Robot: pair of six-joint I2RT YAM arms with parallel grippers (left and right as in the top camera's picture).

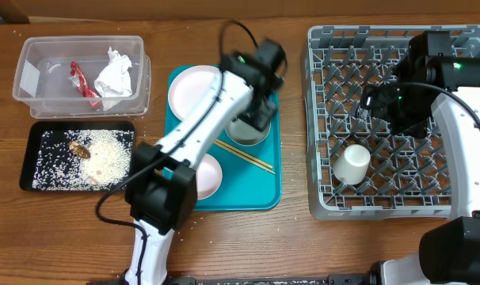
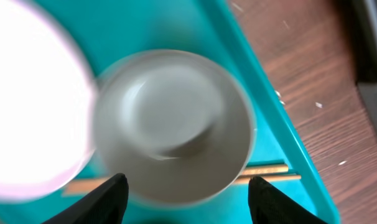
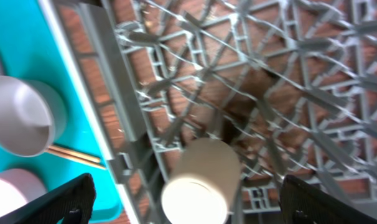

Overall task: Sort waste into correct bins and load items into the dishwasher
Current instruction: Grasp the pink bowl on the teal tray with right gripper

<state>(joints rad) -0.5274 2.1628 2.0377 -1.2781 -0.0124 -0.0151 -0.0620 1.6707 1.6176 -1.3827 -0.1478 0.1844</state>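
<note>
One bowl (image 2: 173, 124) sits at the right side of the tray (image 2: 163, 25) under the left gripper's (image 2: 185, 196) parted jaws, so loading is in hand; next, pinch its rim and carry it right of the tray to the rack (image 1: 335, 79), where the right gripper (image 3: 191, 196) also gapes.

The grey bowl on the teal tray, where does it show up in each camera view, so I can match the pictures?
Overhead: grey bowl at the right side of the teal tray, partly hidden under the left gripper.
Left wrist: centre of the picture, blurred, filling much of the frame.
Right wrist: far left edge, outside the dish rack.
Shared landmark: the chopsticks lying right beside the bowl.
</note>
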